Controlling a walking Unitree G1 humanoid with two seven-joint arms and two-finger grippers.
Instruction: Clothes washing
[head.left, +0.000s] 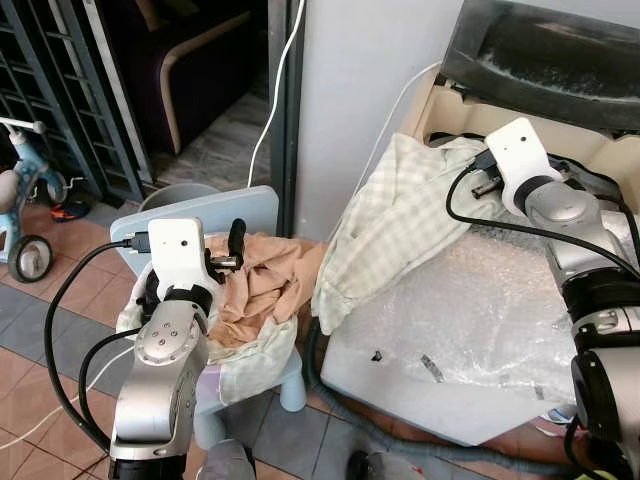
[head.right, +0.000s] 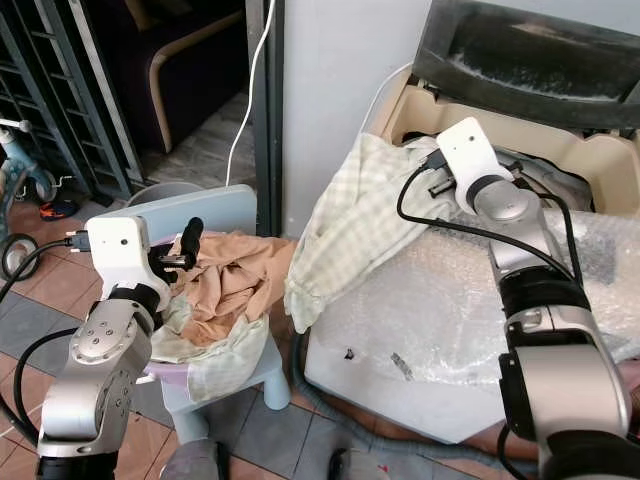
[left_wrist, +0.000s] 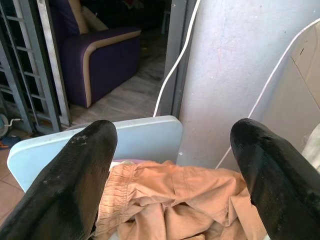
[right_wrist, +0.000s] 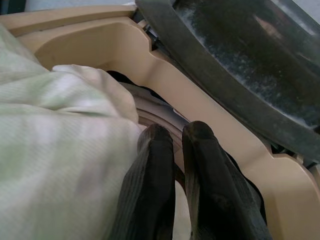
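A pale green checked garment (head.left: 400, 220) hangs out of the top-loading washing machine's beige opening (head.left: 440, 110) and down over its front. My right gripper (right_wrist: 177, 131) is at the opening's rim beside that garment, fingers pressed together; I see nothing held between them. A tan garment (head.left: 265, 285) lies heaped with other light cloth on a small light-blue chair (head.left: 215, 210). My left gripper (left_wrist: 172, 140) hovers open just above the tan garment, its fingers (head.left: 237, 240) spread wide and pointing towards the chair's back.
The washer's dark lid (head.left: 560, 50) stands open. Bubble wrap (head.left: 470, 310) covers the machine's top. A grey hose (head.left: 400, 445) runs along the tiled floor below. A child's tricycle (head.left: 25, 200) and a metal gate (head.left: 60, 90) are at the left.
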